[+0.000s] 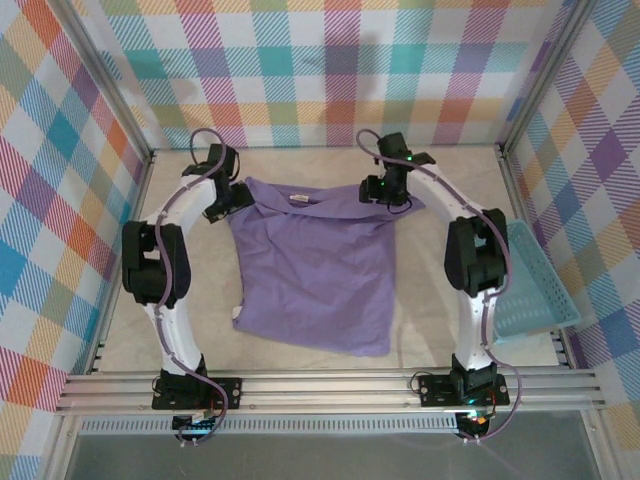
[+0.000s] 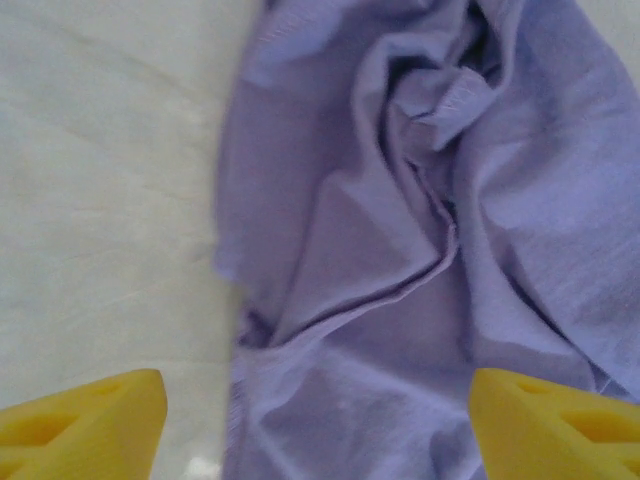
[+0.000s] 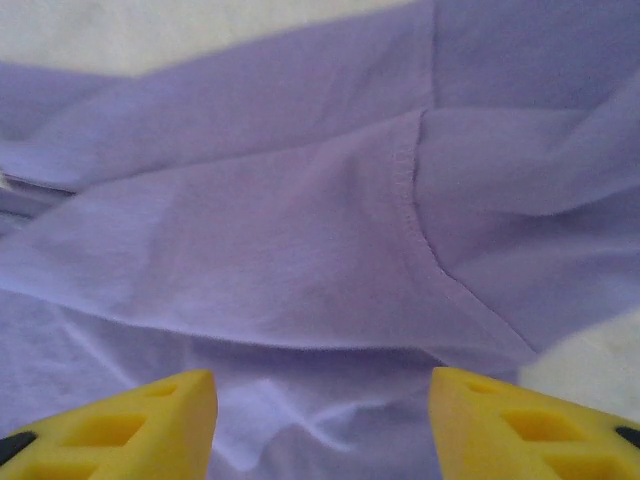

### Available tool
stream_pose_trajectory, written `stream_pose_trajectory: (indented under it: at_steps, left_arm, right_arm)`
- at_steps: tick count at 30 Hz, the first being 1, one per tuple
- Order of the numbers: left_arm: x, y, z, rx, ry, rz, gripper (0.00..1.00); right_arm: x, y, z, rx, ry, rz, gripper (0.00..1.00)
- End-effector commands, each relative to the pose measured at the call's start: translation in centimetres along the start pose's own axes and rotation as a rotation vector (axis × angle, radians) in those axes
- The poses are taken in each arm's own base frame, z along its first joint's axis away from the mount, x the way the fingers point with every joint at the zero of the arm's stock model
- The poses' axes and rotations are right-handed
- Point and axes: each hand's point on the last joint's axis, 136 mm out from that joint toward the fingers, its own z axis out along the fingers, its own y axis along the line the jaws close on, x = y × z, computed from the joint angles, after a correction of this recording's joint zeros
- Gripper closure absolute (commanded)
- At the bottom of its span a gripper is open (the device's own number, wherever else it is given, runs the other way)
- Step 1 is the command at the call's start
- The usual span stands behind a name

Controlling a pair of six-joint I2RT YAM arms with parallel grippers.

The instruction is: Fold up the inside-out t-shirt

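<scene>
plaid cloth walls (image 1: 330, 70) in pastel checks close in three sides of a pale cream table (image 1: 440, 330), with an aluminium rail (image 1: 330, 385) along its near edge. the lavender t-shirt (image 1: 315, 265) lies spread mid-table between the two arms, bunched and creased at its far corners. a light blue basket (image 1: 535, 285) sits at the table's right edge. the left gripper (image 1: 232, 200) and right gripper (image 1: 385, 192) hang over the shirt's far corners, each with its jaws wide apart above the cloth.

**Plaid walls all around**

Pastel plaid cloth walls (image 1: 330, 70) box in the far, left and right sides, held by aluminium posts (image 1: 100, 75). Pale beige tabletop (image 1: 425, 320), evenly lit, with silver rails (image 1: 330, 385) along the near edge.
</scene>
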Motion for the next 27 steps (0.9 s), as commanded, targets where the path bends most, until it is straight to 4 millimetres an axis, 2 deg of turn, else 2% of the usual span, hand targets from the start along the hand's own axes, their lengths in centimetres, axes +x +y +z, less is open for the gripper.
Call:
stream_pose_trajectory:
  at_steps: [1, 6, 9, 11, 13, 17, 19, 21, 24, 27]
  left_arm:
    - [0.3, -3.5, 2.8, 0.108, 0.031, 0.042, 0.27]
    - [-0.6, -4.9, 6.6, 0.104, 0.057, 0.059, 0.34]
    - [-1.3, -5.5, 8.5, 0.098, 0.068, 0.068, 0.37]
    - [-1.9, -5.9, 9.6, 0.091, 0.064, 0.068, 0.37]
    - [-2.6, -6.3, 10.3, 0.084, 0.059, 0.065, 0.35]
    - [-4.1, -7.5, 11.0, 0.100, 0.058, 0.066, 0.26]
    - [-4.8, -7.9, 10.3, 0.101, 0.057, 0.068, 0.20]
    - [-5.6, -7.7, 8.8, 0.078, 0.042, 0.072, 0.14]
    - [-6.3, -6.4, 5.0, 0.017, 0.011, 0.064, 0.06]
    - [-6.1, -5.3, 0.1, 0.008, -0.029, 0.047, 0.01]
  right_arm:
    - [-0.9, 0.9, 2.7, -0.064, 0.028, 0.000, 0.46]
    - [-1.9, -0.9, 6.6, -0.014, 0.083, 0.038, 0.56]
    - [-3.5, -3.0, 7.6, 0.017, 0.079, 0.103, 0.60]
    - [-5.3, -4.4, 8.0, 0.018, 0.057, 0.156, 0.62]
    - [-6.4, -5.7, 8.5, 0.013, 0.043, 0.199, 0.64]
    - [-9.6, -7.1, 8.4, -0.050, -0.031, 0.254, 0.64]
    - [-10.9, -7.5, 7.4, -0.081, -0.064, 0.272, 0.61]
    - [-11.7, -7.8, 5.6, -0.076, -0.092, 0.266, 0.55]
    - [-12.5, -7.1, 1.2, -0.070, -0.132, 0.211, 0.45]
    - [-11.8, -5.6, -3.3, -0.076, -0.140, 0.164, 0.40]
